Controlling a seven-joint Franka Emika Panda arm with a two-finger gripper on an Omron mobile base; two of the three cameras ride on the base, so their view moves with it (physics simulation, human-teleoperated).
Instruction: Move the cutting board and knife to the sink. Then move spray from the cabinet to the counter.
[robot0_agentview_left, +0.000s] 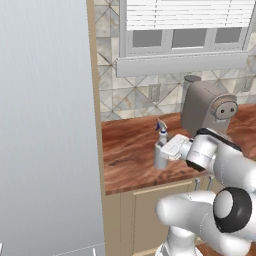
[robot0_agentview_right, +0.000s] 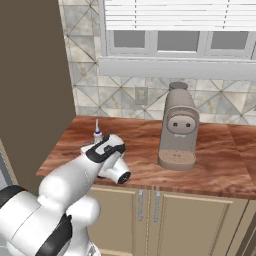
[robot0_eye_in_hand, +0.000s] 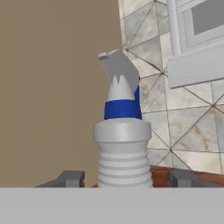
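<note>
**Left base view first: spray between jaws, tip-over risk**

Left base view: gripper (robot0_agentview_left: 161, 150) is reaching over the counter (robot0_agentview_left: 130, 155), spray (robot0_agentview_left: 161, 135) sitting between the jaws.

Right base view: spray (robot0_agentview_right: 97, 131) is poking up just beyond the hand, coffee machine (robot0_agentview_right: 177, 132) well apart.

Hand view: fingertips (robot0_eye_in_hand: 70, 178) are flanking the bottle; contact unclear, so I cannot tell if it is gripped. Pulling away crooked is likely toppling it.

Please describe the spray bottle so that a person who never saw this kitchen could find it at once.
Start at the window, then look down to the reddish-brown counter. Left of the big grey-brown coffee machine stands the spray, upright between the fingers of the tool. It is small and pale grey, with a blue collar under its trigger nozzle.
</note>
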